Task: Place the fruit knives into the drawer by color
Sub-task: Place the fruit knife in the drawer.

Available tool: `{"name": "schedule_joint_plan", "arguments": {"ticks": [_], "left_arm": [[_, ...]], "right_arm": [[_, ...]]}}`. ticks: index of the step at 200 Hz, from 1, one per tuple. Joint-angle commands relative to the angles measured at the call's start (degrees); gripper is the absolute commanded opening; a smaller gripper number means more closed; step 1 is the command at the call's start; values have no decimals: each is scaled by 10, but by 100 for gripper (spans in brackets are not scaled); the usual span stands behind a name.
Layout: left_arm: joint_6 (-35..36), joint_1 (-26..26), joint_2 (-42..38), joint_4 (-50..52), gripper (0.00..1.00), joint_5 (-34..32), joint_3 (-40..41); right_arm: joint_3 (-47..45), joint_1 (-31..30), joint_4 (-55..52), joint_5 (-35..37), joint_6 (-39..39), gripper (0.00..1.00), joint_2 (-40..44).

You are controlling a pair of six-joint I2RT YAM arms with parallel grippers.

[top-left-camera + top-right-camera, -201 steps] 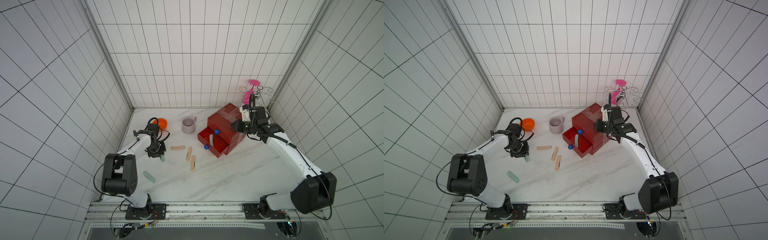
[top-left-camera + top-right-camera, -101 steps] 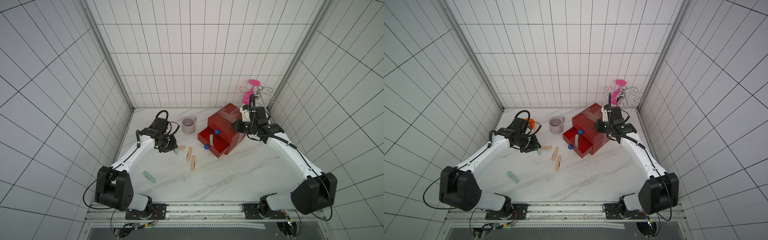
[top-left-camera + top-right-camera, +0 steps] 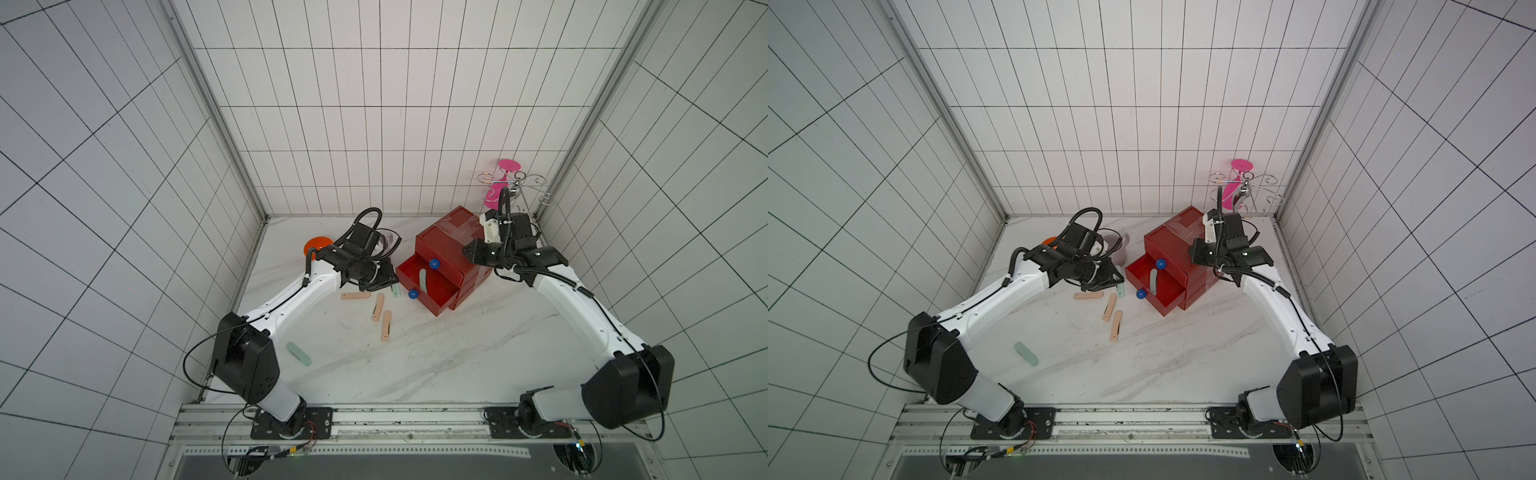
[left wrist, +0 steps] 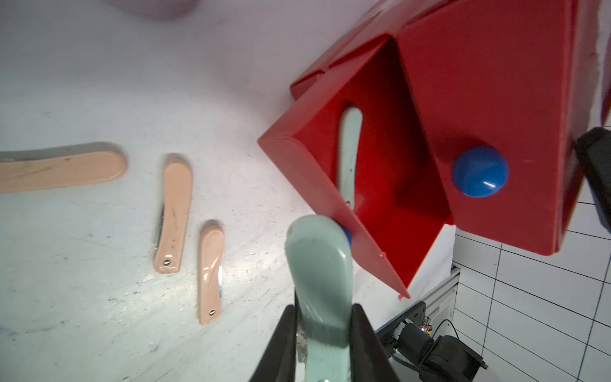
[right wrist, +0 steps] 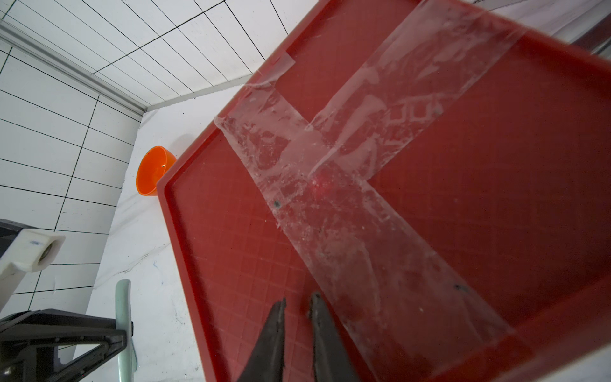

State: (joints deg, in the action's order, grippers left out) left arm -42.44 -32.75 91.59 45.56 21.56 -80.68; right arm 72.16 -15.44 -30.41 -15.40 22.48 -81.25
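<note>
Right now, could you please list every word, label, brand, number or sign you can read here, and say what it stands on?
No readable text in any view.
The red drawer chest, its blue knobs, the clear tape, the knives and the orange bowl show no print.
Faint blue mark on the white bracket: too blurred to read.

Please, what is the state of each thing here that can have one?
left end effector: shut on held mint knife
right end effector: slightly open, empty
open drawer: pulled out, second mint knife inside
upper drawer: shut
pink knives: three, folded, lying flat
</note>
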Motion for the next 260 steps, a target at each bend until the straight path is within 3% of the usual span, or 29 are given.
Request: {"name": "schedule_joint_plan", "arguments": {"ticks": [1, 87, 260], "left_arm": [[-30, -22, 24, -44, 26, 1, -41], [-51, -70, 121, -80, 26, -8, -130], [-71, -75, 129, -117, 26, -31, -66]], "right_arm": [[-59, -28, -216, -32, 3, 18, -52], [-64, -28, -216, -32, 4, 18, -46], [-68, -28, -216, -31, 4, 18, -47]]}}
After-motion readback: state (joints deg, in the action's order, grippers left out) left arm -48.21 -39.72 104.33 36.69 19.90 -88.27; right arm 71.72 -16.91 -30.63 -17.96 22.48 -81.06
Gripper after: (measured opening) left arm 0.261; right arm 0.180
